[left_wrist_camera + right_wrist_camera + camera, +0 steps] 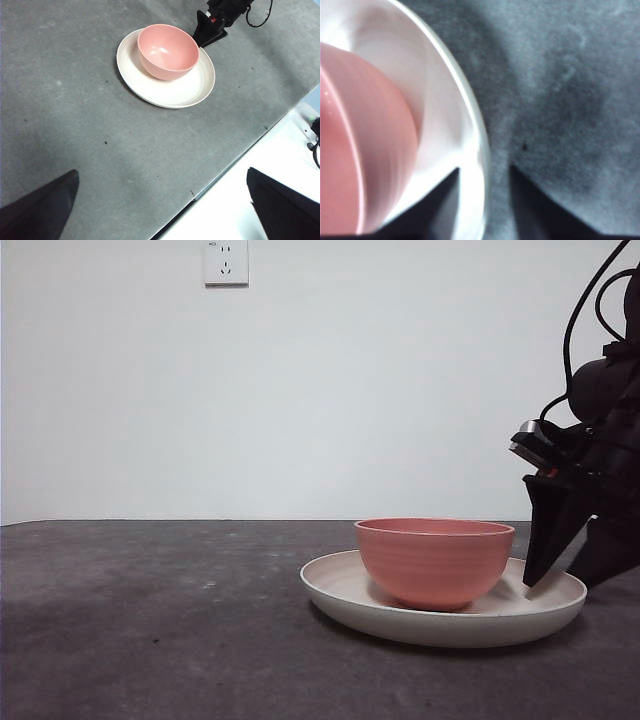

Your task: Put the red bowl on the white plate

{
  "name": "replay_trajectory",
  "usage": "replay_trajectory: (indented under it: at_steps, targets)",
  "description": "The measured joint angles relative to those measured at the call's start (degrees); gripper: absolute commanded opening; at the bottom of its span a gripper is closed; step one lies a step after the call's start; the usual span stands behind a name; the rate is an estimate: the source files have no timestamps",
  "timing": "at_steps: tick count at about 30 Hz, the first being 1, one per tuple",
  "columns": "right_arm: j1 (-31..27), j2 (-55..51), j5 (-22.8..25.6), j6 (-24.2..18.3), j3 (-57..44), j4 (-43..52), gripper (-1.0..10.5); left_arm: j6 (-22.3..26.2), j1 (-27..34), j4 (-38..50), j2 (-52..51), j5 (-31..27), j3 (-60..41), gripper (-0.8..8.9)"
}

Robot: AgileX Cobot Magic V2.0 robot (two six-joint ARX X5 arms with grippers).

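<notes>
Front view shows the red bowl [435,560] sitting upright, mouth up, inside the white plate [345,600], which lies flat on the dark grey tabletop [150,640] right of centre. At the plate's right rim the right end effector [575,555] angles down, its black jaws parted and straddling the rim, grasping nothing; the bowl stands apart from them. From the left wrist view, the left end effector [162,207] hovers released well away, near the tabletop's edge. A wall socket [226,261] sits high behind.

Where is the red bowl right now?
In the front view, the red bowl sits upright on the white plate, with the right gripper at the plate's rim beside it.
</notes>
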Motion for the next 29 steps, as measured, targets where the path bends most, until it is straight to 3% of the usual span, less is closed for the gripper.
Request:
replay_trajectory:
  at_steps: [4,15,29]
  targets:
    - [0.00,0.00,-0.02,0.09,0.00,0.24,0.1,0.00,0.00,0.00,0.00,0.00,0.00,6.58]
    - [0.00,0.00,0.11,1.88,0.37,-0.22,0.1,0.00,0.00,0.00,0.00,0.00,0.00,6.58]
    - [2.97,-1.31,0.24,5.16,9.57,-4.76,0.1,0.00,0.00,0.00,0.00,0.00,0.00,6.58]
